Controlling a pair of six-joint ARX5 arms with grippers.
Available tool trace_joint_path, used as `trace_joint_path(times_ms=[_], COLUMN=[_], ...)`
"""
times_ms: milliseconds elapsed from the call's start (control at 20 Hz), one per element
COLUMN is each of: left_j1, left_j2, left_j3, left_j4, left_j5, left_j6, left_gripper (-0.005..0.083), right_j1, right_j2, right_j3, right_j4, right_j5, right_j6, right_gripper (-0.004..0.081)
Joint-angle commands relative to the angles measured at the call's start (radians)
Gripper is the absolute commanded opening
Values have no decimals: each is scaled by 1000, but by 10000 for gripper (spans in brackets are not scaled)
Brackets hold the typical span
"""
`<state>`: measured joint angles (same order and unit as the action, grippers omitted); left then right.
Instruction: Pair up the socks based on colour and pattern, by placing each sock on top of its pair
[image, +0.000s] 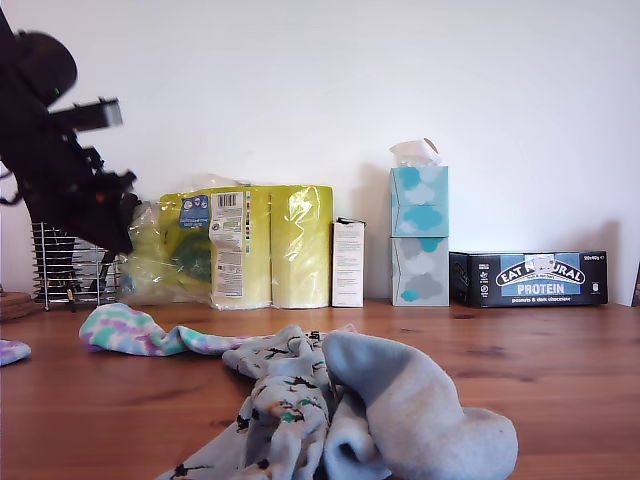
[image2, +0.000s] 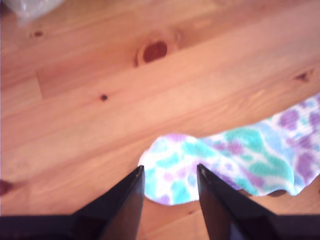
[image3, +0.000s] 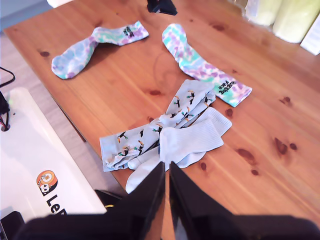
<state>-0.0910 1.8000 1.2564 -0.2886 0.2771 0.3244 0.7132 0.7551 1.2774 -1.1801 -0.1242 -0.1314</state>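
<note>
**Tie-dye pair next in line as gripper hovers over sock's toe**

A pine table (image3: 125, 85) carries the whole job, with only the tie-dye socks not yet laid one on the other. Largest on it is the tangled heap (image3: 170, 132) near the table's front edge, where the animal-print socks (image3: 182, 107) and the pale blue ribbed socks (image3: 192, 142) lie bunched over one another. From that heap, in the second wrist view, one tie-dye sock (image3: 200, 65) runs off toward twelve o'clock, its lettered cuff touching the pile; the other tie-dye sock (image3: 95, 42) lies well apart at about ten o'clock.

My first gripper (image2: 170, 175) hangs above the rounded toe of a tie-dye sock (image2: 225, 155), jaws parted and empty, the fabric showing between the tips. My second gripper (image3: 166, 170) is raised over the heap, its fingers nearly together with nothing between them.

The step in hand appears to be the pick of that tie-dye sock. The next move likely calls for a straight descent, a pinch on the toe, then a carry to its partner. The cuff's contact with the heap could drag other socks along.
</note>
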Motion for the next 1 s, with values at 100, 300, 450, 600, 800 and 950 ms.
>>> trace_joint_path(times_ms=[100,300,450,600,800,950], left_j1=[6,7,7,7,25,29], left_j2=[116,217,278,308,308,308], left_j3=[58,108,120,120,120,120], left_j4=[5,-22,-81,-157,-276,-470], left_j5=[4,3,-26,-105,-319,-361], left_j6=[18,24,24,35,-68,-182], left_gripper=[-20,-20,-20,-19,-19,-19], right_j1=[-2,-2,-2,-2,-2,-2], right_j2=[22,27,27,27,27,27], right_j3=[-2,-2,-2,-2,-2,-2], right_j4=[9,11,12,17,20,35], right_j5=[-8,-7,-6,-6,-6,-6], right_j6=[1,4,15,19,11,-9], right_gripper=[-11,-11,-11,-11,-11,-11])
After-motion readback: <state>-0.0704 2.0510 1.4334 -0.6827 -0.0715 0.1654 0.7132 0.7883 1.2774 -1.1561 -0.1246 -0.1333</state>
